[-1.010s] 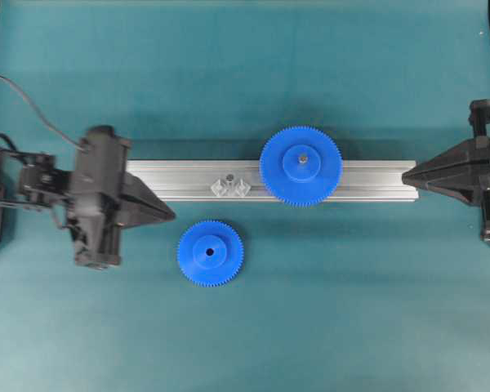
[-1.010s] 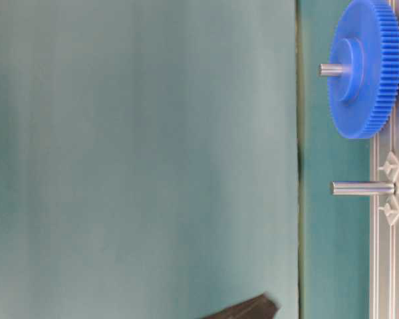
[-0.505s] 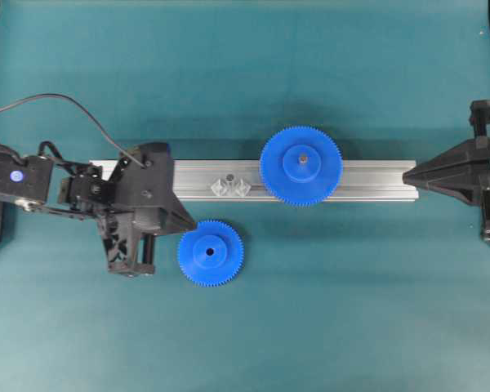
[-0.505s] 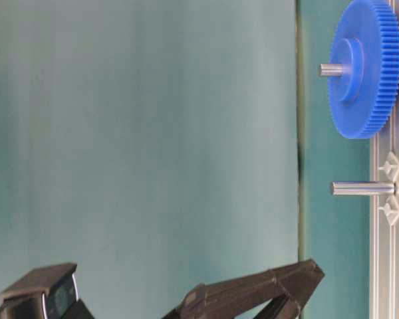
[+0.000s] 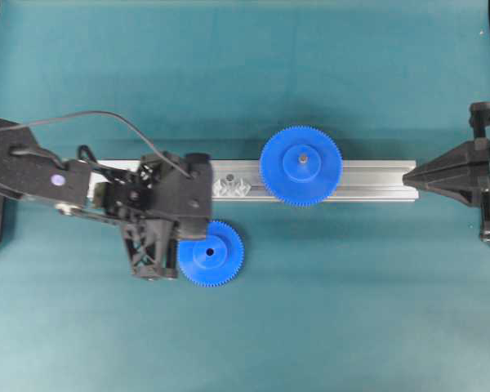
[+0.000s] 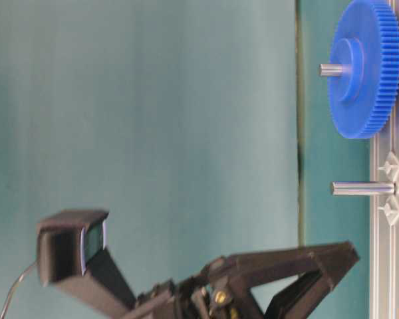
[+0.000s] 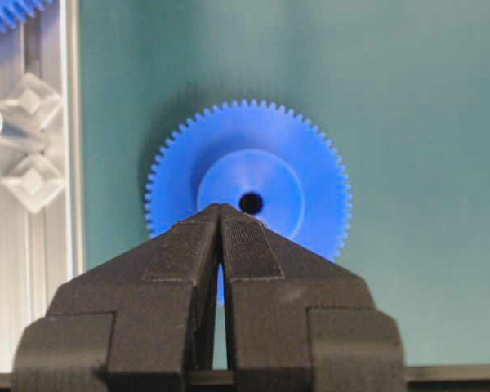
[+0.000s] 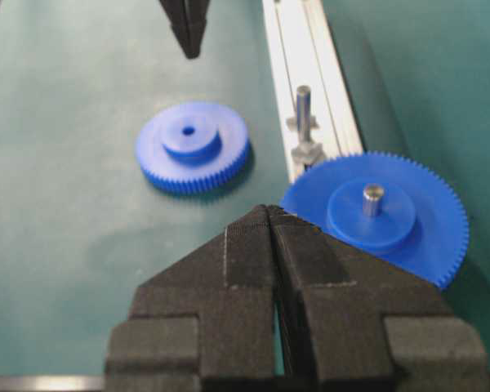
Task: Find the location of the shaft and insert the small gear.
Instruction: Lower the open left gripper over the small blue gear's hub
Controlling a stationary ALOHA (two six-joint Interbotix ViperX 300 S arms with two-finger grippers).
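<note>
- While I watch the overhead view, my left gripper [image 5: 182, 245] sits left of centre, its body covering the left rim of the small gear [image 5: 212, 252].
- From the left wrist view, the left gripper [image 7: 220, 214] has its jaws pressed together with nothing between them; the tips lie over the near edge of the small gear's [image 7: 249, 196] hub, just left of the dark centre hole.
- That gear lies flat on the green mat [image 5: 351, 310], just below the aluminium rail [image 5: 367, 181] and apart from it.
- On the rail, the shaft [image 5: 229, 176] stands bare between two small diamond-shaped metal pieces [image 7: 31, 139], slightly above and right of the small gear.
- Right of the shaft, the larger blue gear [image 5: 300, 166] sits on the rail on its own pin.
- At the right edge, my right gripper [image 5: 408, 175] is closed and empty, its tip at the rail's right end.
</note>
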